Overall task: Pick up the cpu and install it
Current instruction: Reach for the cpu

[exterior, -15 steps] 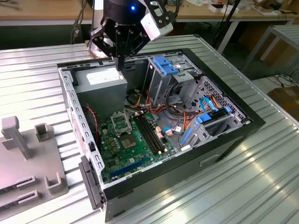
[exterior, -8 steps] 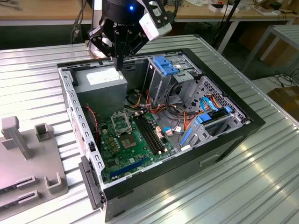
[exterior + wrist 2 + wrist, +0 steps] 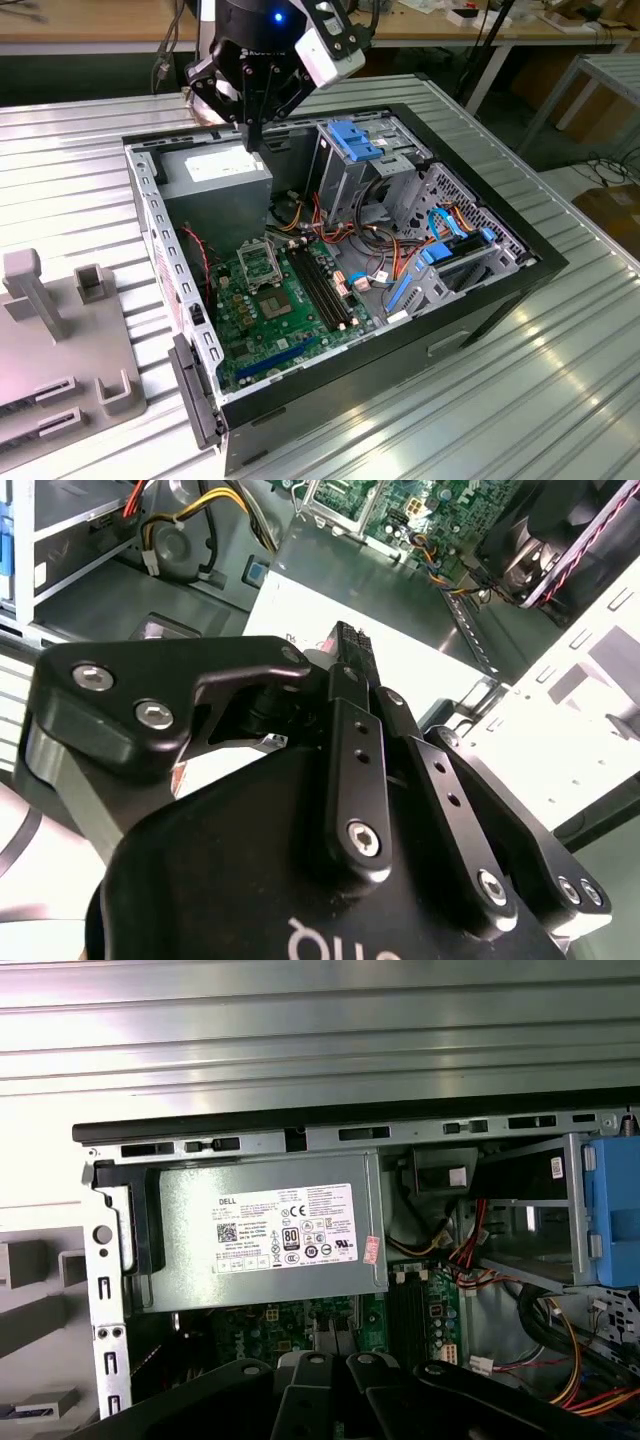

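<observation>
My gripper point(image 3: 252, 138) hangs over the back corner of the open computer case point(image 3: 400, 335), just above the grey power supply point(image 3: 225, 172). Its black fingers point(image 3: 350, 645) are shut, tips pressed together over the supply's white label point(image 3: 285, 1228). Nothing shows between them, and the cpu is out of view. The square metal-framed socket point(image 3: 262, 262) sits on the green board point(image 3: 290, 315) in the case floor. It lies below the gripper and nearer the case's front.
A metal drive cage with a blue latch point(image 3: 350, 140) and bundles of coloured cables point(image 3: 385, 250) stand toward the exterior view's right of the gripper. A grey fixture with slotted holders point(image 3: 90, 290) lies on the ribbed table at the exterior view's left.
</observation>
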